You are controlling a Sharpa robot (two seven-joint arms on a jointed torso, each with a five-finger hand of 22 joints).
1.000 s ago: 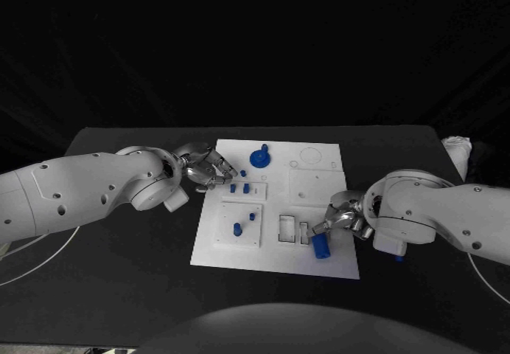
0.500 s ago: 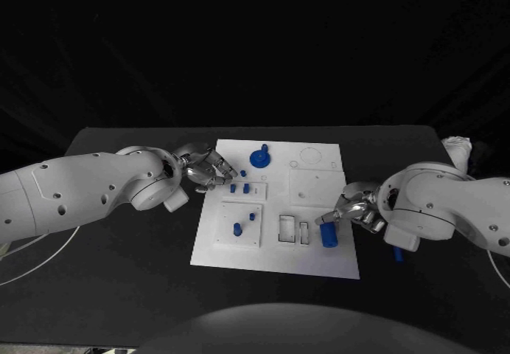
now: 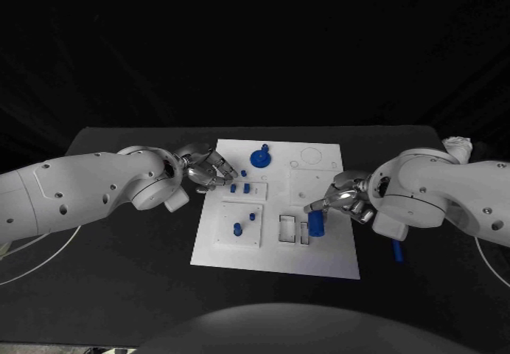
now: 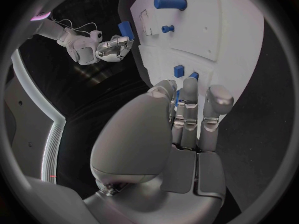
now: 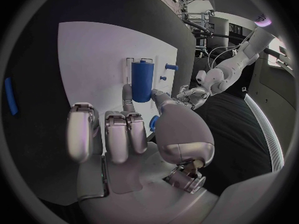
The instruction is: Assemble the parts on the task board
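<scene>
The white task board [image 3: 319, 254] lies mid-table. My right hand [image 3: 342, 200] is over its right side and pinches a blue cylinder [image 3: 317, 221] between thumb and fingertips, well above the board near the two rectangular slots [image 3: 288, 228]. The right wrist view shows that cylinder [image 5: 142, 80] at the fingertips of my right hand [image 5: 134, 134]. My left hand [image 3: 211, 171] rests at the board's left edge with fingers curled, beside two small blue pegs [image 3: 239, 188]. In the left wrist view a blue sliver [image 4: 177, 97] shows between the fingers of my left hand [image 4: 184, 129]; whether it is held is unclear.
A blue knob part [image 3: 259, 157] stands at the board's far end. Two more blue pegs [image 3: 245, 221] stand in the near-left block. A loose blue piece [image 3: 399, 253] lies on the black table right of the board, under my right arm.
My right hand has lifted the blue cylinder from the board's near right corner and carried it away from me and leftward toward the slots. The left hand has stayed put.
</scene>
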